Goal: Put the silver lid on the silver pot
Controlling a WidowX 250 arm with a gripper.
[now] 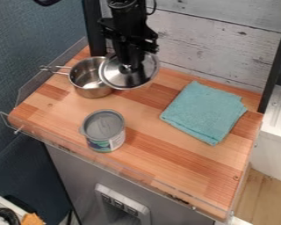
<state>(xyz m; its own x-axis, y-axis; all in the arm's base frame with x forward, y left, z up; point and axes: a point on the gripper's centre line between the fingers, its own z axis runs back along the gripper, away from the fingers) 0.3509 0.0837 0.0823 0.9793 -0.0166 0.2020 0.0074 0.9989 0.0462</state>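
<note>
Silver lid [113, 78]: upper ctr-left of frame, gripped by its knob in the tool [128, 65]; fingers closed on knob. Lid lies at a slight slant, overlapping the R side of the silver pot [91, 89] as seen from here; can't tell if rims touch. Pot opening mostly uncovered. Pot stands upright on the wood-top desk [172, 162], upper L of frame, w/ wire-type handle [53, 70] pointing L. Arm [126, 26], blk, enters at top edge & hangs down over the lid.

Other items, same desk: grey-topped can [104, 127], upright, L of ctr & below the pot in frame, label w/ green & white areas. Teal cloth [204, 112], folded approx. square, R of ctr, lying flat, well apart from can & pot. Clear guard [21, 94] along desk's L edge. White plank wall [216, 48] behind, upper R; blk post [94, 30] upper L.
</note>
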